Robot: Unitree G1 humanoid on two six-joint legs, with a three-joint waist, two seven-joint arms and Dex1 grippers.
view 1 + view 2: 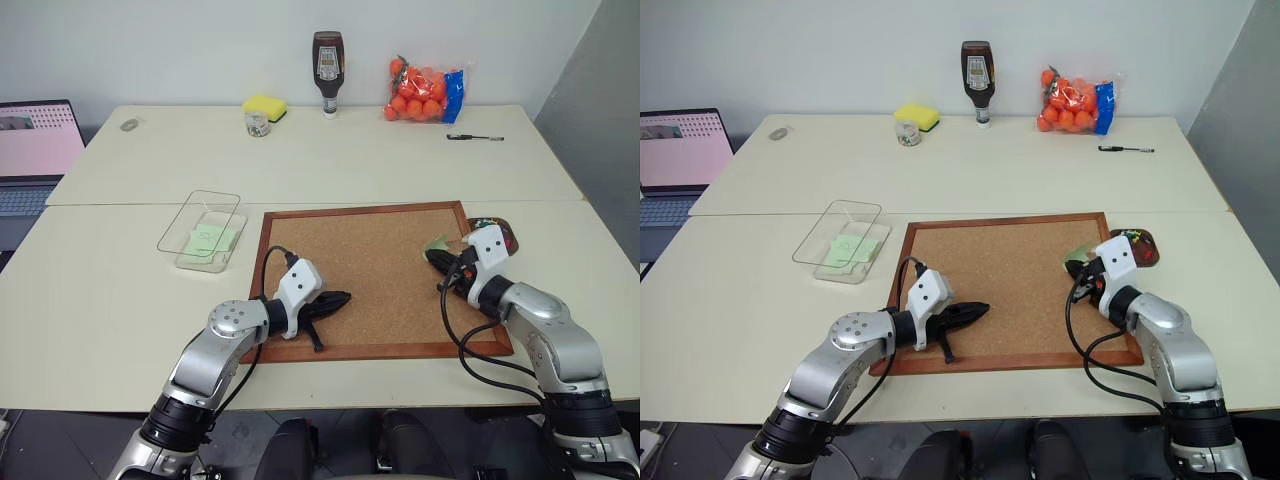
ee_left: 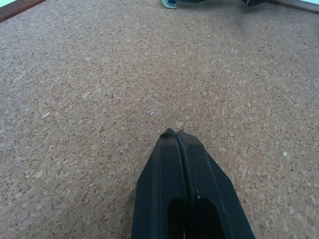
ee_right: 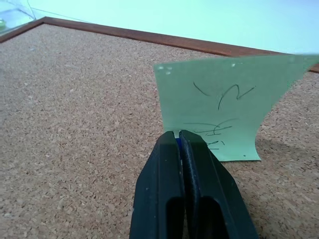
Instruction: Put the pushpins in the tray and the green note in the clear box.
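Right claw (image 3: 180, 137) pinches the blue pushpin in the green note (image 3: 227, 107) at corkboard's (image 1: 370, 280) 3 o'clock edge (left claw (image 2: 177, 134) closed, empty); next: carry the note to clear box (image 1: 200, 232) at 10 o'clock

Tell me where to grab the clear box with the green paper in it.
Probably pinch the clear box by a long side wall from above, one finger each side: it is shallow, open-topped, thin-walled. Take the far end, clear of the green paper lying inside.

Even, bright overhead light; soft short shadows under arms on the surface (image 1: 120, 290). Wrist views sharp on the cork, hazy toward the far edge.
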